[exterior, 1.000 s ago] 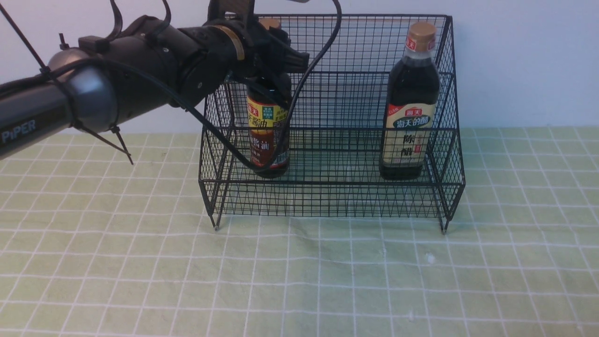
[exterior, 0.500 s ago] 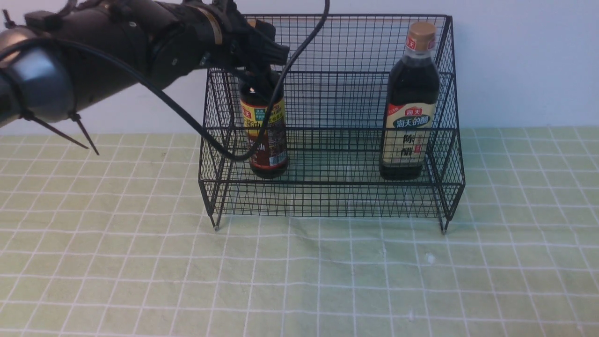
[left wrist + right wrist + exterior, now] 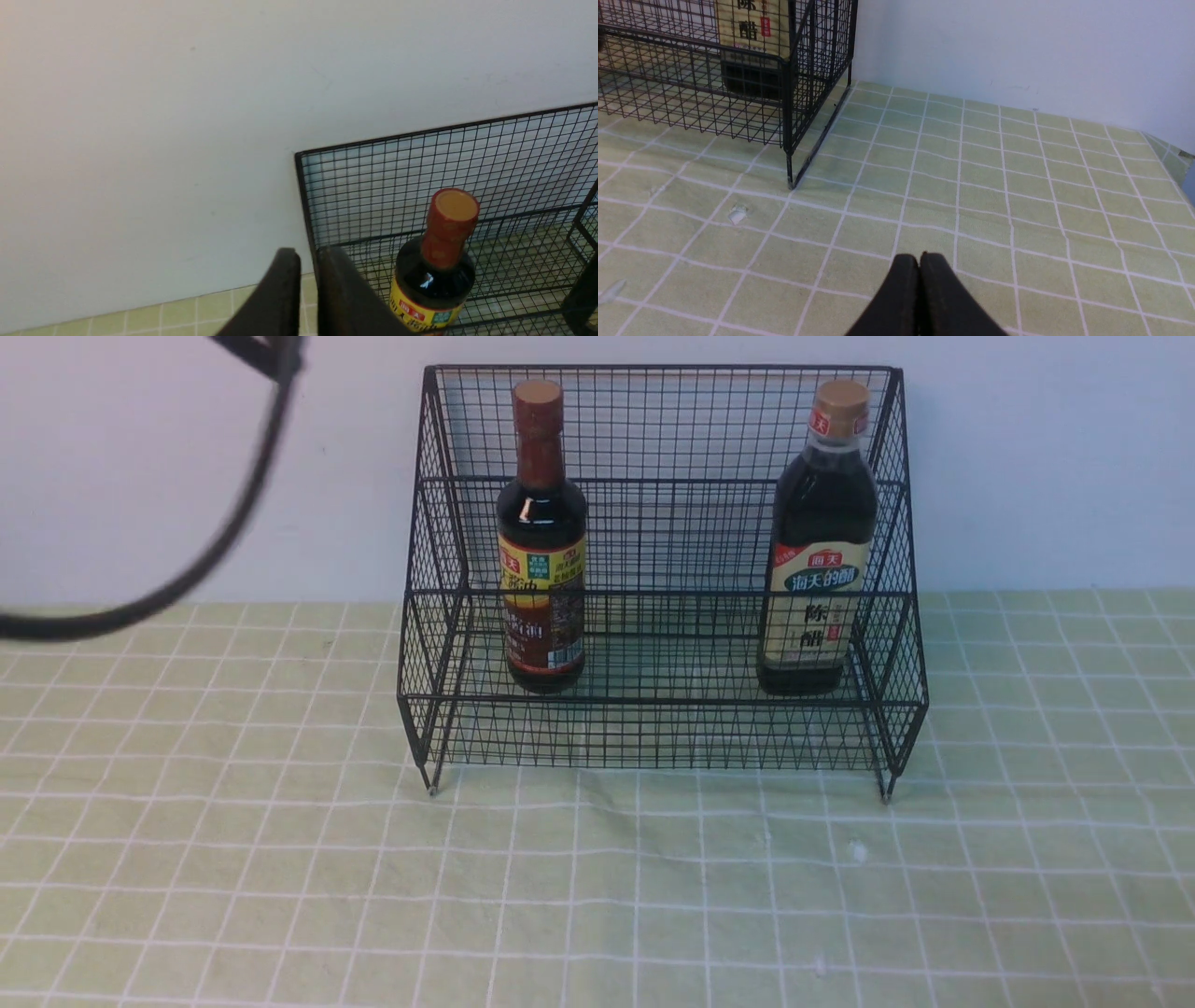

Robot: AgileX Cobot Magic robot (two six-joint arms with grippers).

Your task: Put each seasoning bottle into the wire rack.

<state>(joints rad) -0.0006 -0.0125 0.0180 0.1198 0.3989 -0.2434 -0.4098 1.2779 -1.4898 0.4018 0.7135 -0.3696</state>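
The black wire rack point(image 3: 672, 728) stands at the back of the table against the wall. On its lower tier the slim-necked seasoning bottle point(image 3: 541, 551) stands upright at the left, and the bigger gold-capped bottle point(image 3: 820, 551) stands upright at the right. Neither gripper shows in the front view. In the left wrist view my left gripper point(image 3: 308, 254) hangs high, outside the rack's point(image 3: 467, 158) left corner. It is apart from the slim bottle point(image 3: 439, 261), and its jaws are drawn nearly together on nothing. My right gripper point(image 3: 919, 255) is shut and empty, low over the cloth to the right of the rack point(image 3: 794, 93).
A black cable point(image 3: 233, 523) of the left arm loops across the upper left of the front view. A green checked cloth point(image 3: 280, 896) covers the table, and a pale wall stands close behind the rack. Small white scraps point(image 3: 857, 850) lie in front of the rack.
My left gripper let go of the slim bottle, rose and drew back left out of the front view, and its jaws closed again. The bottle now stands free. The right arm has not moved.
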